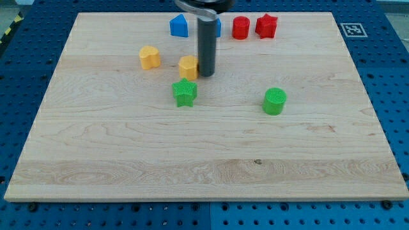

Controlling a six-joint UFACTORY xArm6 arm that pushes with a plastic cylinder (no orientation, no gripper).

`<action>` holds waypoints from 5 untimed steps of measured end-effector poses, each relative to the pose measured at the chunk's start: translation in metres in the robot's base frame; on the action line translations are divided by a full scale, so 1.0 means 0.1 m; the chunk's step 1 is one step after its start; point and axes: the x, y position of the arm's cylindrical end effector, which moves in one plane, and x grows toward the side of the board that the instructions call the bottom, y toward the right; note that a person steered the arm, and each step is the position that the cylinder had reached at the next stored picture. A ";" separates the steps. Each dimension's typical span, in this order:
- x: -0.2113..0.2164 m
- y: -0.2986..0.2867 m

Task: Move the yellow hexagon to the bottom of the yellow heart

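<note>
The yellow hexagon (188,67) lies on the wooden board, left of the view's middle, in the upper part. The yellow heart (149,57) lies to its left and slightly higher, a short gap apart. My tip (206,75) is at the hexagon's right side, touching or nearly touching it. The dark rod rises from there toward the view's top.
A green star (185,93) lies just below the hexagon. A green cylinder (275,101) lies right of middle. Along the top edge are a blue block (179,26), another blue block (218,27) partly hidden by the rod, a red cylinder (241,28) and a red star (266,26).
</note>
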 end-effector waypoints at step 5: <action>0.13 -0.62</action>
